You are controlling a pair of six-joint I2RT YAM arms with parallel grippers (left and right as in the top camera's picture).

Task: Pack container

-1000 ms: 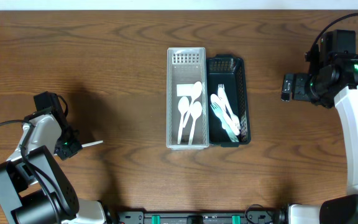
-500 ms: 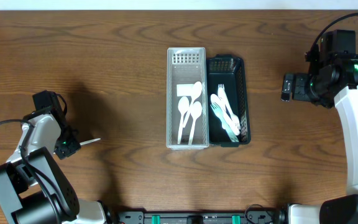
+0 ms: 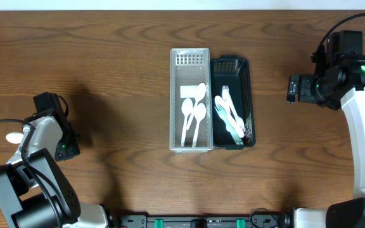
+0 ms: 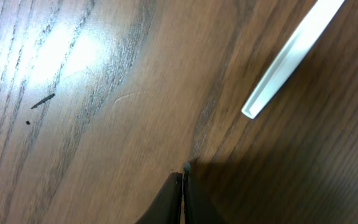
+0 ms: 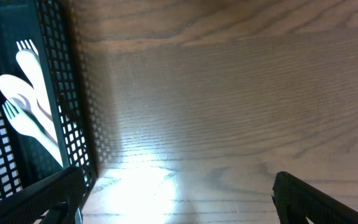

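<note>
A clear basket (image 3: 190,58) holds three white spoons (image 3: 193,114). A black basket (image 3: 230,66) beside it holds white forks (image 3: 229,114), which also show in the right wrist view (image 5: 27,93). A loose white utensil lies on the table under my left arm. Its rounded end (image 3: 12,136) shows left of the arm. Its handle (image 4: 291,56) lies on the wood ahead of my left gripper (image 4: 183,174), which is shut, empty and apart from the handle. My left gripper also shows in the overhead view (image 3: 65,149). My right gripper (image 5: 176,199) is open and empty, right of the black basket.
The two baskets stand side by side at the table's centre. The black basket's mesh wall (image 5: 73,93) is close to my right gripper's left finger. Bare wooden table (image 3: 125,76) lies between my left arm and the baskets.
The white handle that stuck out to the right of my left gripper has slid left out of sight under the arm. The utensil's rounded end now shows on the arm's left side. The right arm is still.
</note>
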